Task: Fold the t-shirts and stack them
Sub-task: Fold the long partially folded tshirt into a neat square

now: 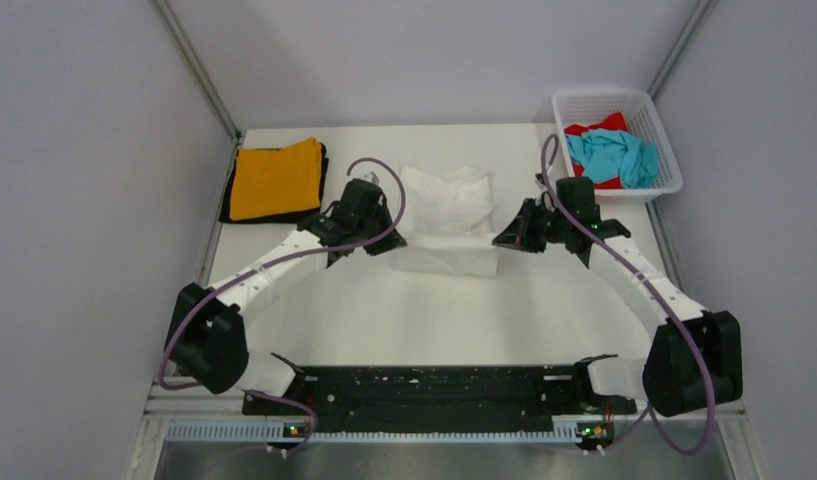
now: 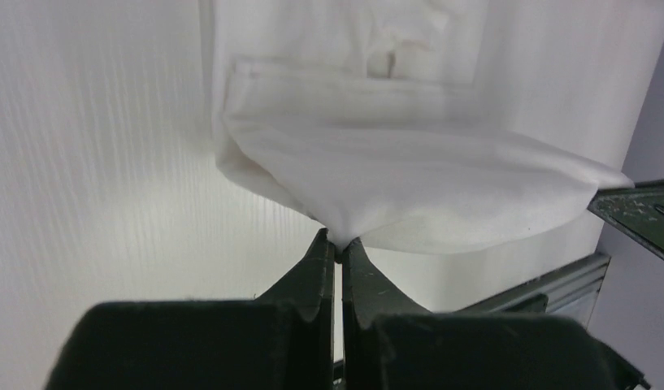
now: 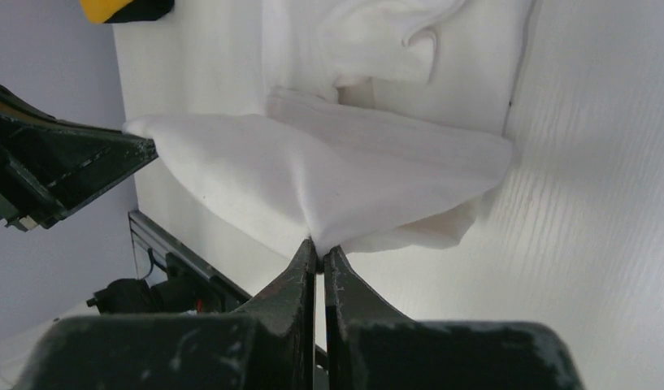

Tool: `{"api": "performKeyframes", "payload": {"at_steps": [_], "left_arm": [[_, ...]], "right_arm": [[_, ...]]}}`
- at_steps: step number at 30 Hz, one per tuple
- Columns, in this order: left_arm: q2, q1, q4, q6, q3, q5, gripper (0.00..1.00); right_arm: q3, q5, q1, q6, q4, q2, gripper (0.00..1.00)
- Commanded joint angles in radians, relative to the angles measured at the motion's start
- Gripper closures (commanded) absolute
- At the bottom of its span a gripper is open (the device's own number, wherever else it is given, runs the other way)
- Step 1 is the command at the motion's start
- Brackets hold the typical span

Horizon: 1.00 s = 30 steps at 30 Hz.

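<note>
The white t-shirt (image 1: 446, 215) lies partly folded in the middle of the table. My left gripper (image 1: 392, 243) is shut on its near left corner (image 2: 369, 187) and holds that edge lifted. My right gripper (image 1: 504, 240) is shut on its near right corner (image 3: 336, 175), also lifted. The cloth hangs between the two grippers. A folded orange t-shirt (image 1: 276, 178) lies on a folded black one (image 1: 227, 212) at the far left. A teal t-shirt (image 1: 612, 155) and a red one (image 1: 596, 126) lie crumpled in the basket.
The white mesh basket (image 1: 668, 160) stands at the far right corner. Grey walls and metal rails close in the table on both sides. The black arm mount (image 1: 434, 390) runs along the near edge.
</note>
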Motion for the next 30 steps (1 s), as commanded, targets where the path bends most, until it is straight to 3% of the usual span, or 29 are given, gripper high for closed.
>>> {"api": "performKeyframes", "payload": {"at_steps": [1, 10, 19, 20, 21, 22, 23, 24, 25, 27, 29, 30], "left_arm": [[0.123, 0.074, 0.038, 0.118, 0.224, -0.034, 1.00], [0.459, 0.213, 0.016, 0.224, 0.579, 0.086, 1.00], [0.832, 0.276, 0.004, 0.224, 0.969, 0.198, 1.00], [0.870, 0.281, -0.003, 0.220, 1.011, 0.210, 0.99], [0.907, 0.284, -0.012, 0.216, 1.057, 0.224, 0.89], [0.935, 0.289, -0.017, 0.209, 1.092, 0.244, 0.74], [0.960, 0.290, -0.018, 0.206, 1.124, 0.258, 0.55], [0.976, 0.292, -0.021, 0.205, 1.146, 0.267, 0.18], [0.981, 0.291, -0.023, 0.209, 1.156, 0.275, 0.04], [0.970, 0.292, -0.043, 0.235, 1.151, 0.280, 0.01], [0.928, 0.291, -0.062, 0.270, 1.104, 0.261, 0.01], [0.906, 0.292, -0.064, 0.285, 1.069, 0.247, 0.01]], "right_arm": [[0.233, 0.006, -0.026, -0.019, 0.091, 0.158, 1.00], [0.565, -0.005, -0.095, -0.024, 0.112, 0.514, 1.00], [0.890, -0.047, -0.139, 0.005, 0.154, 0.881, 1.00], [0.917, -0.032, -0.141, 0.013, 0.157, 0.914, 1.00], [0.939, -0.014, -0.145, 0.022, 0.173, 0.940, 1.00], [0.966, 0.005, -0.151, 0.033, 0.187, 0.971, 0.92], [0.999, 0.017, -0.158, 0.043, 0.192, 1.001, 0.73], [1.044, 0.013, -0.163, 0.048, 0.187, 1.036, 0.53], [1.088, 0.008, -0.166, 0.051, 0.163, 1.073, 0.34], [1.123, -0.011, -0.162, 0.028, 0.129, 1.073, 0.12], [1.073, 0.010, -0.152, -0.011, 0.133, 1.013, 0.02], [1.029, 0.027, -0.148, -0.032, 0.138, 0.967, 0.01]]}}
